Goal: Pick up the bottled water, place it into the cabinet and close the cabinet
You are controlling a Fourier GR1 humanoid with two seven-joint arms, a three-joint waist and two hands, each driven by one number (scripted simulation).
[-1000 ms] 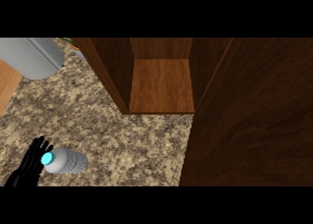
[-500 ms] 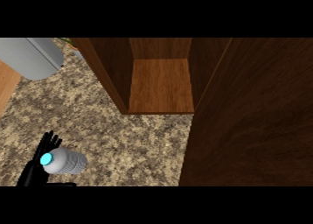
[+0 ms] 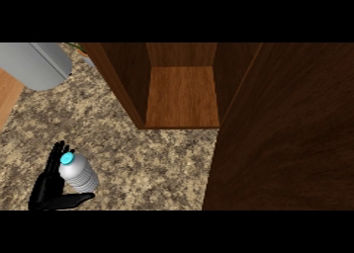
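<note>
Left hand [image 3: 51,185] near counter's [image 3: 151,158] front edge, fingers and thumb still open at bottled water [image 3: 77,172], to grip and carry toward open cabinet [image 3: 181,96] at back.

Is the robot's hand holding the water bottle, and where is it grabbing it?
Not yet, the left hand is open against the bottle's side: fingers along its left, thumb stretched out below its lower end.

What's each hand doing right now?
Left hand: at the bottled water, fingers behind it, thumb below; not yet grasping it.
Right hand: not in view.
</note>
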